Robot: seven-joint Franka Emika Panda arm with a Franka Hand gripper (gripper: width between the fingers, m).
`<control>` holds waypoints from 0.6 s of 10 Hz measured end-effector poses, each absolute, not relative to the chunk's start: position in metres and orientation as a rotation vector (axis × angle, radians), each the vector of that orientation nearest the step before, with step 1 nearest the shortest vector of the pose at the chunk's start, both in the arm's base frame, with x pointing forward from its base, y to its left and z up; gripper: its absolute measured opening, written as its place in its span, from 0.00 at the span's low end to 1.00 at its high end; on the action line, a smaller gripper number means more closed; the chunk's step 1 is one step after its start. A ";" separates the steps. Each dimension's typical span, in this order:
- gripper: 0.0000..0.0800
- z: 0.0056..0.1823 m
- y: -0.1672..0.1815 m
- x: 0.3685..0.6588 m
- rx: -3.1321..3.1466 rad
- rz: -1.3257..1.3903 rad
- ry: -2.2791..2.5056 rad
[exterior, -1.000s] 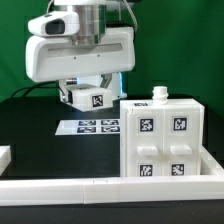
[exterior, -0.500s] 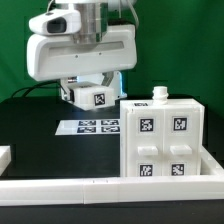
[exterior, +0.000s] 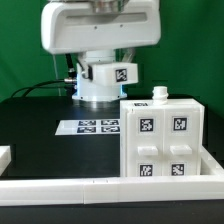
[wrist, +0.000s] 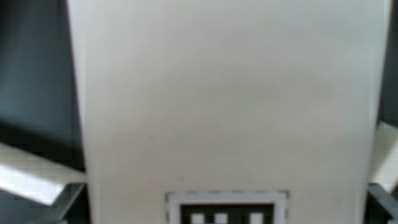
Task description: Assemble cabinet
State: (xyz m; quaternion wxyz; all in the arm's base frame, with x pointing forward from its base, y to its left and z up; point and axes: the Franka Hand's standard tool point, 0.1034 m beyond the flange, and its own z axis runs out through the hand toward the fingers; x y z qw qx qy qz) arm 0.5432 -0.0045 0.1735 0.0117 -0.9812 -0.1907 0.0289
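Note:
The cabinet body (exterior: pixel 163 138) is a large white box at the exterior view's right, with several square marker tags on its front and a small white knob (exterior: pixel 158 94) on top. My gripper (exterior: pixel 108 74) is shut on a smaller white cabinet part (exterior: pixel 118 72) that bears a marker tag. It holds the part in the air, above and to the exterior view's left of the cabinet body and clear of it. In the wrist view the white part (wrist: pixel 222 100) fills the frame, with a finger (wrist: pixel 36 185) showing at each side.
The marker board (exterior: pixel 88 126) lies flat on the black table to the left of the cabinet body. The white robot pedestal (exterior: pixel 93 92) stands behind it. A white rail (exterior: pixel 90 186) runs along the front, and a white piece (exterior: pixel 4 157) sits at the far left.
The arm has moved toward the exterior view's right and a little up, carrying the white part closer to the space above the cabinet body.

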 end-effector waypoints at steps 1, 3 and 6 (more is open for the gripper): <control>0.68 0.180 0.006 0.550 -3.063 0.073 -0.591; 0.68 0.179 0.010 0.551 -3.069 0.075 -0.586; 0.68 0.179 0.010 0.551 -3.070 0.076 -0.583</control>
